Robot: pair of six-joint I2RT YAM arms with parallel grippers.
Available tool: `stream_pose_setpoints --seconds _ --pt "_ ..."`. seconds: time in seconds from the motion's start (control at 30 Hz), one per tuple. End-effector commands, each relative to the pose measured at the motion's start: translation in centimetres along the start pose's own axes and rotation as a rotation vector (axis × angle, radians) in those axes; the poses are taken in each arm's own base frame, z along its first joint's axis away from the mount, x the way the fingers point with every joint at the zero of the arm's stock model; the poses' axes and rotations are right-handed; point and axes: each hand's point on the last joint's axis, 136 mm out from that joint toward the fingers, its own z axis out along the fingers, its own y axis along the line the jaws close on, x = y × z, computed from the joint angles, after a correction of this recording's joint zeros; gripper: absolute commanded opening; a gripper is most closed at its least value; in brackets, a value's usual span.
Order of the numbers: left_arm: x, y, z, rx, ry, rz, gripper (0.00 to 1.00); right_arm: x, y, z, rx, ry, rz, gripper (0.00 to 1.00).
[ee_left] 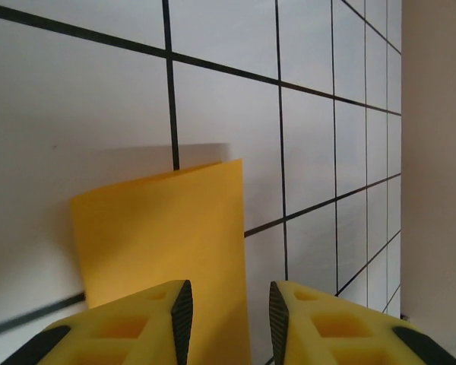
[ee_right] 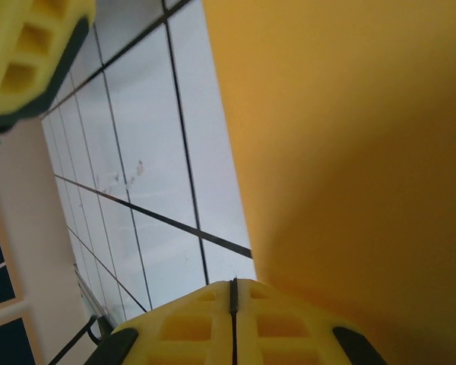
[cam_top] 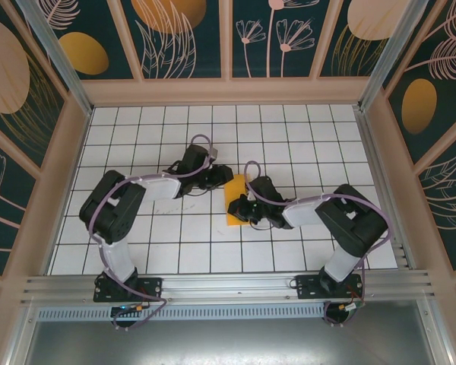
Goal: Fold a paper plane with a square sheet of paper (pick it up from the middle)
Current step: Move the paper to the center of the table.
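Note:
The orange-yellow square sheet of paper (cam_top: 234, 190) lies mid-table as a narrow strip between my two grippers. In the left wrist view the paper (ee_left: 159, 228) rises off the tiles with a shadow behind it. Its right edge runs down into the gap of my left gripper (ee_left: 229, 293), whose jaws stand apart with nothing pinched. From above, the left gripper (cam_top: 225, 179) is at the sheet's far left corner. My right gripper (cam_top: 240, 210) rests over the sheet's near right part. Close up, the right gripper (ee_right: 233, 283) is shut, fingers pressed together, with the paper (ee_right: 349, 152) beside it.
The white grid-tiled table (cam_top: 175, 228) is walled by tan panels with dark leafy wallpaper. An aluminium rail (cam_top: 228, 285) runs along the near edge by the arm bases. A yellow finger of the left gripper (ee_right: 30, 53) shows at the top left of the right wrist view.

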Motion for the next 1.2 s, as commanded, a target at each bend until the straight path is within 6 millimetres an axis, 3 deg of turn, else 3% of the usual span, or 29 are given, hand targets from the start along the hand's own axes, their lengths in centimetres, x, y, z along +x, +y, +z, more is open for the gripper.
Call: stream_pose_setpoints --seconds 0.0,0.37,0.5,0.57,0.77,0.93,1.0,1.17 --pt "-1.0 -0.8 1.3 0.027 0.018 0.032 0.35 0.6 -0.2 0.6 -0.009 0.043 -0.010 0.07" --pt "0.0 4.6 3.9 -0.127 0.050 -0.035 0.33 4.2 -2.3 1.8 0.134 0.168 -0.067 0.09" --pt "0.5 5.8 4.1 -0.158 0.056 -0.044 0.32 4.1 -1.8 1.7 0.126 0.158 -0.072 0.10" --pt "0.5 5.9 4.0 -0.169 0.055 -0.038 0.32 4.1 -0.5 1.5 0.087 0.160 -0.096 0.10" --pt "-0.4 4.5 3.6 -0.162 0.051 0.011 0.34 4.4 1.9 -0.2 0.048 0.154 -0.168 0.14" --pt "-1.2 1.9 2.8 -0.098 0.047 0.062 0.40 1.5 0.6 -3.4 0.158 -0.008 -0.151 0.15" --pt "-1.2 0.5 2.6 -0.065 0.069 0.099 0.41 -0.3 -1.0 -5.1 0.185 -0.086 -0.103 0.19" --pt "-2.2 -2.2 0.4 -0.036 0.022 0.149 0.46 -2.8 -2.5 -7.3 0.116 -0.140 -0.036 0.27"
